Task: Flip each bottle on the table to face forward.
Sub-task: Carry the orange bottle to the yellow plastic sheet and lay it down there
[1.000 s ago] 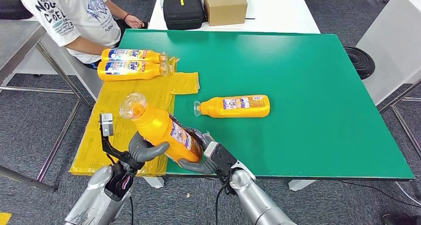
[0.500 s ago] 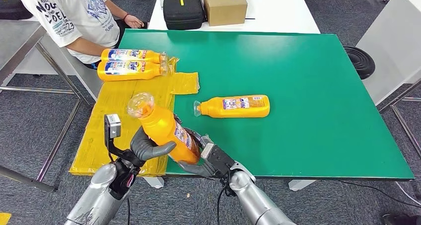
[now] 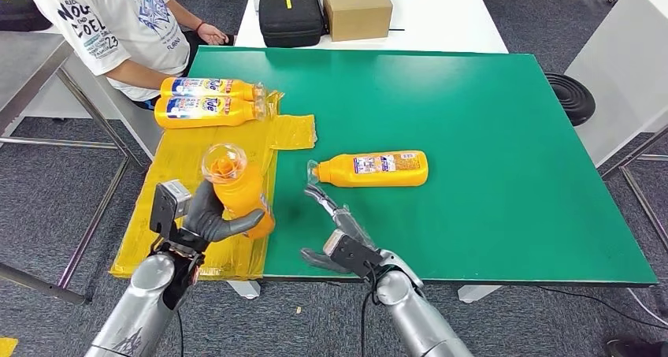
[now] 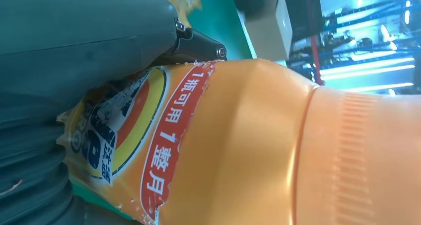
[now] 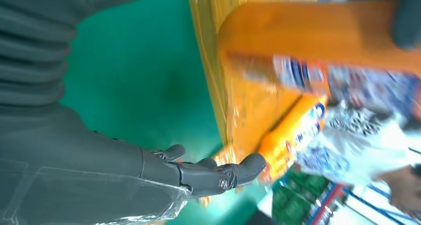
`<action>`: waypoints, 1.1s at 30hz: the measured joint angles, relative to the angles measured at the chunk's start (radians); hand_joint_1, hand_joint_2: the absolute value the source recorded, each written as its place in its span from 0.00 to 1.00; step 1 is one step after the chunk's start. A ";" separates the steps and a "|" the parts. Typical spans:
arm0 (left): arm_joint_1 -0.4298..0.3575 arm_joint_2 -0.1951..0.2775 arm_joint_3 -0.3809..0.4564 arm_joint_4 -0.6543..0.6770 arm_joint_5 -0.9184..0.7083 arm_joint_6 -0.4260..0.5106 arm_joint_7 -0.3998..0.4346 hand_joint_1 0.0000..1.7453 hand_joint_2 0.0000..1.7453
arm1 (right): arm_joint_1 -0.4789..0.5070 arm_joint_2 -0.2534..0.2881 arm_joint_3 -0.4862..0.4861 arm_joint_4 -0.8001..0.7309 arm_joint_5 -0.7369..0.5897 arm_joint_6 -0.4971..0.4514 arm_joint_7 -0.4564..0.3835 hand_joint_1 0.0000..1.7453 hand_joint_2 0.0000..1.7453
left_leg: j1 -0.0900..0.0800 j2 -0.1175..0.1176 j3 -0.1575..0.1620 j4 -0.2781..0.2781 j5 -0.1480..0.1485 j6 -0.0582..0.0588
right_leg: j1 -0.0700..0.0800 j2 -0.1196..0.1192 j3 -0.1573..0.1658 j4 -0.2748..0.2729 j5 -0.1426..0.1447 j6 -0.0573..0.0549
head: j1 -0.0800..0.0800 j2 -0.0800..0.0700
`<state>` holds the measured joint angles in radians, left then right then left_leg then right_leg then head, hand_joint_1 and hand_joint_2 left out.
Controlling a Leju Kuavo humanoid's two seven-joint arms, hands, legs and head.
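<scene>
Orange plastic bottle with a clear domed cap (image 3: 235, 187) stands nearly upright in the left hand (image 3: 206, 219), whose fingers grip its labelled body above the yellow plastic sheet (image 3: 181, 207) at the green table (image 3: 488, 136) edge. The right hand (image 3: 337, 235) hovers just beside it, fingers spread and holding nothing. A second orange bottle (image 3: 374, 169) lies on its side on the table, apparently label up.
</scene>
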<state>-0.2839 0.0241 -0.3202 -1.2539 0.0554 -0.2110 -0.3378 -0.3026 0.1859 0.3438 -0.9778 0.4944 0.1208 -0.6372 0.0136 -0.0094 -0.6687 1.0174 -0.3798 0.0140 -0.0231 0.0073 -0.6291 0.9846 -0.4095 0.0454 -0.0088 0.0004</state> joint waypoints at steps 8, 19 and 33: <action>-0.044 0.121 0.065 -0.010 -0.401 0.192 0.034 1.00 1.00 | 0.041 -0.051 -0.041 -0.138 0.075 -0.042 0.037 0.00 0.50 | 0.001 0.000 0.000 0.000 0.000 0.000 | 0.001 0.000 0.000 0.000 0.000 0.000 | 0.000 0.000; -0.183 0.321 0.075 0.010 -0.788 0.043 0.133 1.00 1.00 | 0.052 -0.097 -0.105 -0.191 0.147 -0.086 0.083 0.00 1.00 | 0.001 0.002 0.000 0.000 0.001 0.000 | 0.001 0.002 -0.001 0.000 0.002 -0.003 | 0.000 0.000; -0.385 0.524 -0.129 0.132 -0.920 -0.222 0.104 1.00 1.00 | 0.035 -0.136 -0.163 -0.189 0.221 -0.130 0.154 0.00 1.00 | 0.001 0.002 -0.001 0.000 0.001 -0.001 | 0.001 0.001 -0.002 0.000 0.002 -0.003 | 0.000 0.000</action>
<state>-0.6688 0.5486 -0.4495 -1.1221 -0.8644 -0.4334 -0.2335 -0.2676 0.0504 0.1805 -1.1665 0.7159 -0.0094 -0.4831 0.0145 -0.0078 -0.6692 1.0174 -0.3784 0.0131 -0.0221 0.0086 -0.6310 0.9850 -0.4075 0.0428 -0.0085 0.0004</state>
